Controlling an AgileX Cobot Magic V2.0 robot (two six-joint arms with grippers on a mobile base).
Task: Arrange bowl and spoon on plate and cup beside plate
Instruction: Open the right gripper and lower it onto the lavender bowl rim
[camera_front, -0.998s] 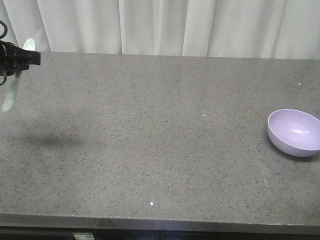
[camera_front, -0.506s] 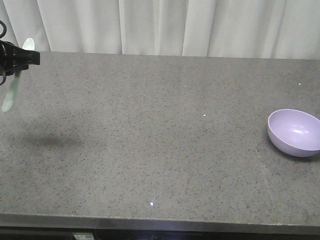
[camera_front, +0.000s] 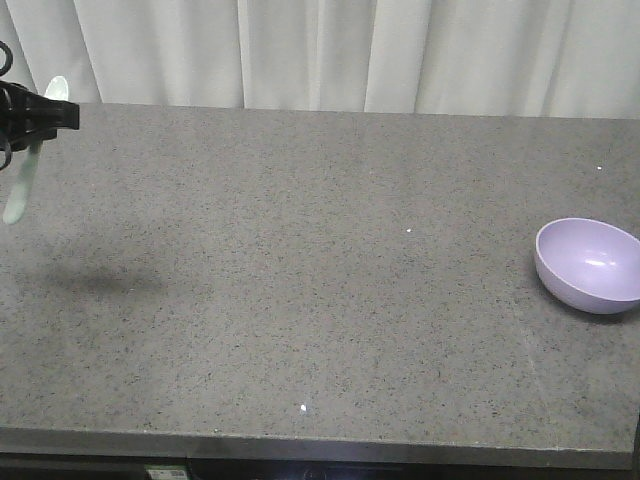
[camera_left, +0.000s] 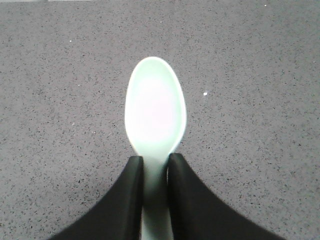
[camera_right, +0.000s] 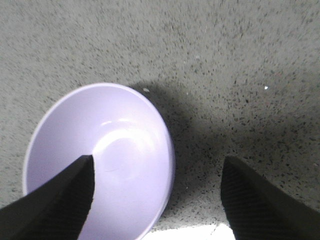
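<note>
My left gripper (camera_front: 58, 115) hangs above the far left end of the table, shut on the neck of the pale mint-green spoon (camera_front: 22, 185). In the left wrist view the spoon's (camera_left: 155, 115) rounded end sticks out beyond the gripper (camera_left: 155, 162), well above the tabletop. The lilac bowl (camera_front: 590, 262) rests upright and empty on the table at the right edge. In the right wrist view my right gripper (camera_right: 158, 162) is open above the bowl (camera_right: 110, 145): one finger is over its inside, the other over the table beside it. Plate and cup are out of view.
The grey speckled tabletop (camera_front: 320, 260) spans the whole front view, with its front edge (camera_front: 320, 448) along the bottom. A white curtain (camera_front: 320, 50) hangs behind the far edge. The left arm's shadow (camera_front: 105, 282) falls on the table's left part.
The right gripper has come down over the bowl; the left gripper stays shut on the spoon at the same spot, with only a very slight sway. The bowl has not moved.
</note>
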